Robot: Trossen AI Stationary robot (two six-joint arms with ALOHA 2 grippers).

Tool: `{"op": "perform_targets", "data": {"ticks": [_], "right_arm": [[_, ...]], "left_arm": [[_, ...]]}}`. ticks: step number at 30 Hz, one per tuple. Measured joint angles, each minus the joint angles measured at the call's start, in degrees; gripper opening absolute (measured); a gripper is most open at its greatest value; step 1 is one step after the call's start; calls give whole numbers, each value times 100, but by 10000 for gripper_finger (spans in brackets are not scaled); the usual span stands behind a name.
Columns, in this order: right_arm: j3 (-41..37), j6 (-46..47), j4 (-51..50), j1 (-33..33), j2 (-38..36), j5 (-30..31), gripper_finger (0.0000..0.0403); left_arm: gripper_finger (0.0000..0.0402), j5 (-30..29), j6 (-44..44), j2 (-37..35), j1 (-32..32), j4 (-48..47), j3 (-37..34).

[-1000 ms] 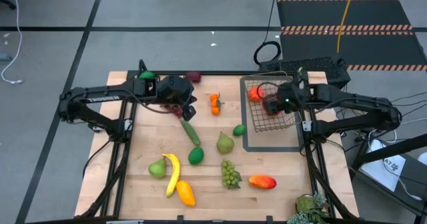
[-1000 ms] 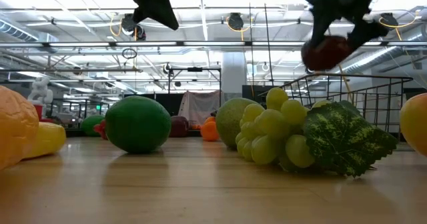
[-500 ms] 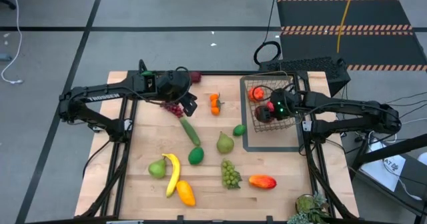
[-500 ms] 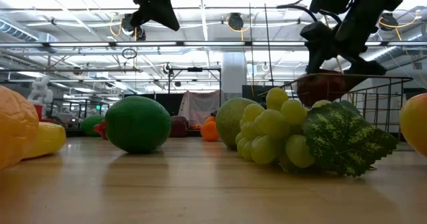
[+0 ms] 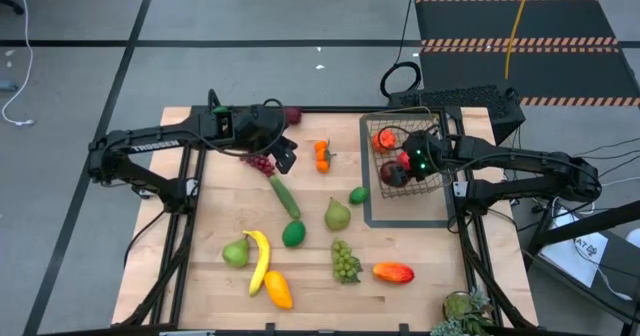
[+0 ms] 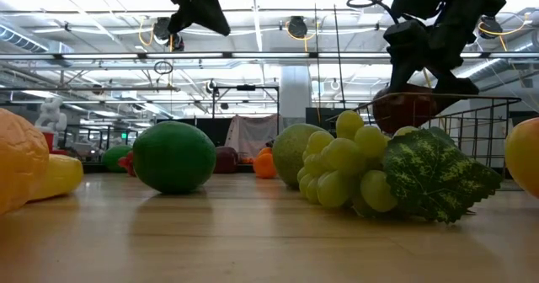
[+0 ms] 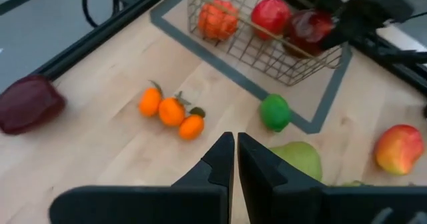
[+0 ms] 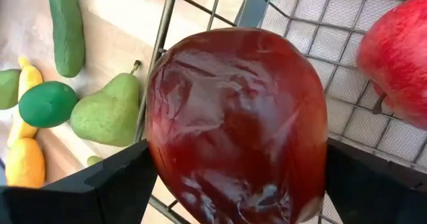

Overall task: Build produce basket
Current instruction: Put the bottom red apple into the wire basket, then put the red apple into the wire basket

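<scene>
The small rectangular basket of thin dark wire mesh [image 5: 408,154] stands on a flat dark tray frame [image 5: 408,214] at the right side of the pale wooden worktop [image 5: 310,266]. Inside it lie an orange round fruit [image 7: 218,19] and a bright red apple [image 7: 270,15]. The right hand [image 5: 408,166] reaches over the basket's near edge with a dark red glossy apple [image 8: 237,121] between its two fingers, which stand wide on either side of the fruit; whether they press on it or have just let go cannot be told, and in the low view the apple [image 6: 407,108] sits at the level of the basket's top rim. Just outside the tray frame lies a small green lime [image 5: 358,194], and next to it a green pear [image 5: 337,215]. Farther across the worktop are a cluster of three small oranges [image 5: 322,155], a long green cucumber [image 5: 285,197], a round dark green fruit [image 5: 293,234], a bunch of green grapes [image 5: 346,261], a red and yellow mango [image 5: 393,272], a yellow banana [image 5: 260,259], a second green pear [image 5: 235,252] and an orange-yellow fruit [image 5: 278,289]. The left hand [image 5: 282,162] hangs above the far left part of the worktop with its fingers [image 7: 220,161] pressed together and nothing between them, beside a bunch of purple grapes [image 5: 261,162].
</scene>
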Motion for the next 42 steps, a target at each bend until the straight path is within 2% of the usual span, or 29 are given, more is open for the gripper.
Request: {"op": "perform_targets", "data": {"ticks": [2,7,13,18,24,28,31,33,37,42], "right_arm": [[0,-11,0,0,0,-7,393],[9,416,4,0,-15,-9,395],[175,1330,71,0,-140,6,396],[212,1596,-113,0,-138,-12,396],[212,2363,-78,0,-284,-19,396],[212,2814,281,0,-465,-2,396],[212,3080,909,2,-629,60,396],[212,3178,1384,3,-720,269,396],[216,3020,2342,20,-820,1157,396],[216,2715,2958,17,-820,1946,396]], "left_arm": [[21,13,7,0,100,-160,-1],[21,361,395,0,449,-312,0],[21,506,1169,0,969,427,-1],[21,505,2096,21,1422,944,0],[21,632,2186,57,1857,1081,3],[21,900,2578,59,2121,846,3],[21,1085,2891,81,2296,782,3],[21,1254,3062,134,2414,776,2],[21,1645,3480,132,2703,813,2],[21,1692,3602,127,2935,977,2]]}}
